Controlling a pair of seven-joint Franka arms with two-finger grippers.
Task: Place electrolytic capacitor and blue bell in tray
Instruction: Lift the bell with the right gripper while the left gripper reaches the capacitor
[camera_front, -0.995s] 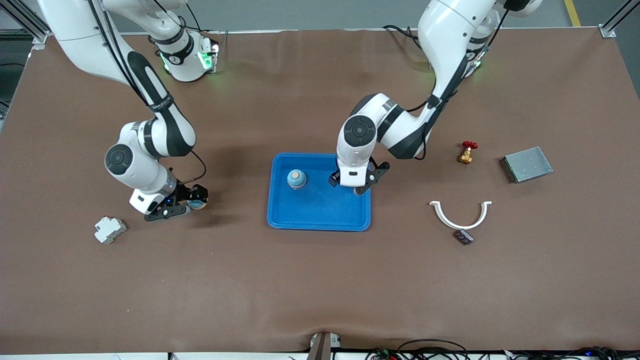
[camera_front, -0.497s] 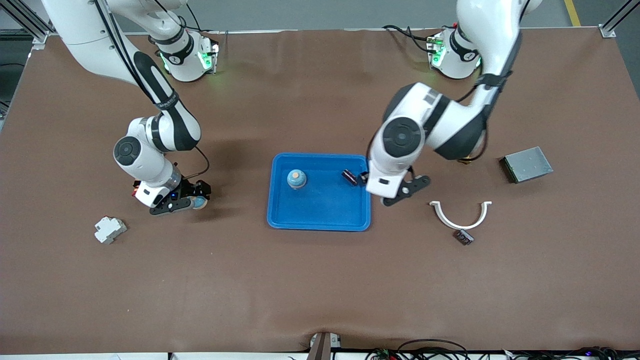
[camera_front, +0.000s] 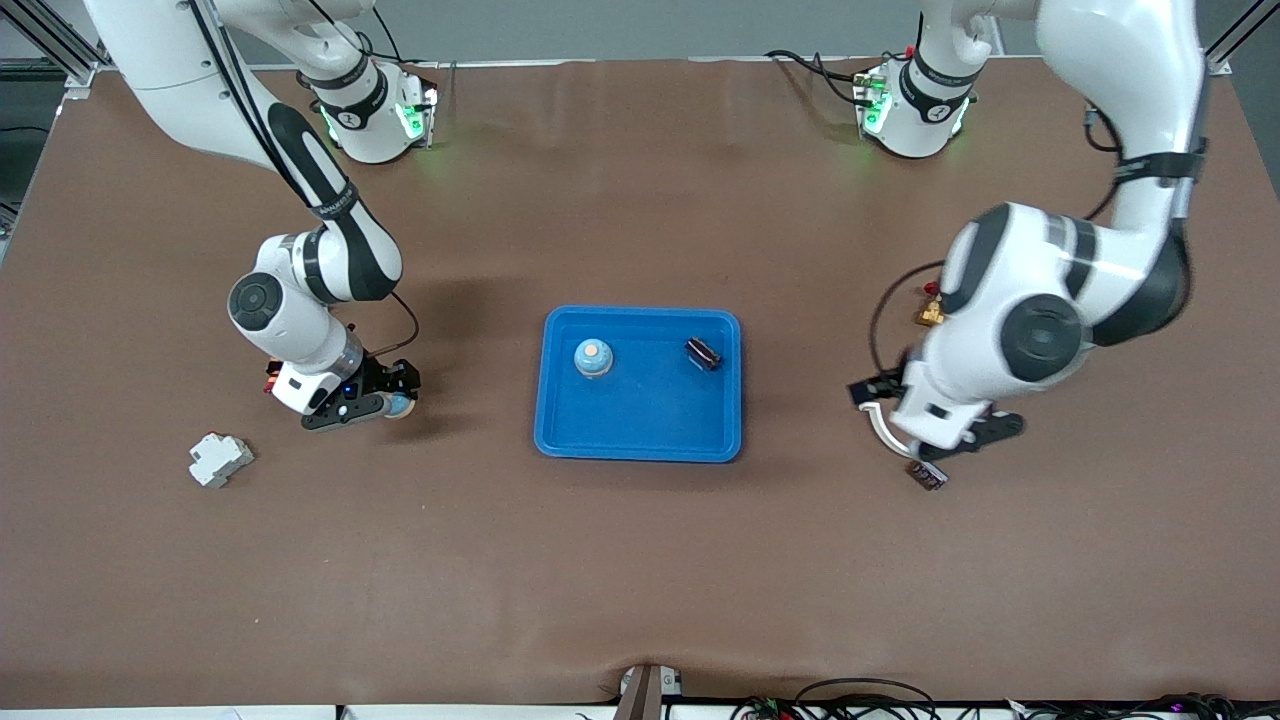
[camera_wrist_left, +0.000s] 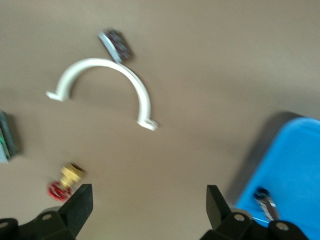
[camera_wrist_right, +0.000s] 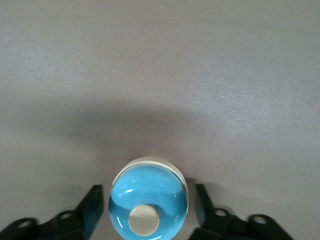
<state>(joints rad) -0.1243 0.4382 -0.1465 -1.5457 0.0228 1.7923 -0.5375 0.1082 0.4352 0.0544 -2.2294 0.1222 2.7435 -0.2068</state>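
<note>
Toward the right arm's end of the table (camera_front: 640, 560) a white breaker block (camera_front: 218, 460) lies well apart from the work; leave it alone.

Step in hand, as judged: grasp of the loose bell (camera_wrist_right: 147, 197) by the right end effector (camera_front: 393, 400). The right end effector is low at the table and released; one finger (camera_wrist_right: 92, 210) stands on each side of the bell, with a thin strip of table showing between finger and bell on both sides. The bell is upright and sits about midway between the fingers; close evenly so that it does not tip or slide; grip the round body, not the cream knob on top; lift straight up before any travel.

The tray (camera_front: 640, 445) lies at mid-table, well apart from the loose bell; it already holds a second bell (camera_front: 593, 357), upright, and the capacitor (camera_front: 703, 352), which lies on its side near the rim. Set the loose bell down on bare tray floor, apart from both.

The left end effector (camera_front: 932, 412) is released and empty; it hangs over the white half-ring clip (camera_wrist_left: 107, 82), near a small dark part (camera_front: 927, 474) and a brass valve (camera_wrist_left: 65, 181); this arm is on the move.
</note>
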